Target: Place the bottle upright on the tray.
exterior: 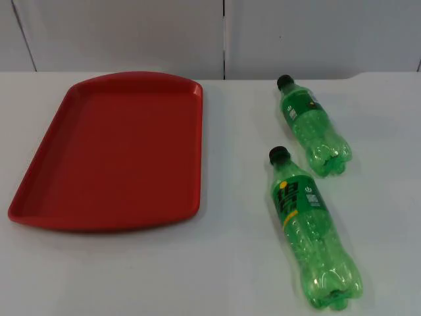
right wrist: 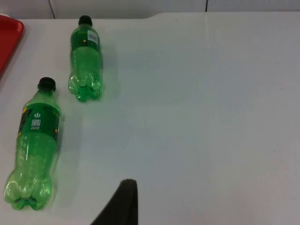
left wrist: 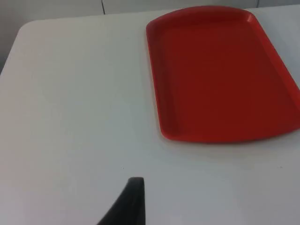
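Tray: red, flat on the white table, nothing on it
Far bottle: green, black cap, lying on its side right of the tray
Near bottle: same kind, also lying down, just beside the far one
Left gripper: above bare table near the tray; cannot tell its state
Right gripper: above bare table, apart from both bottles; cannot tell its state

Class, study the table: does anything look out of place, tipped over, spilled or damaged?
Both green bottles lie on their sides on the white table, to the right of the red tray: the far bottle and the near bottle. Their caps are on, nothing has spilled, and no damage is evident. The tray holds nothing.
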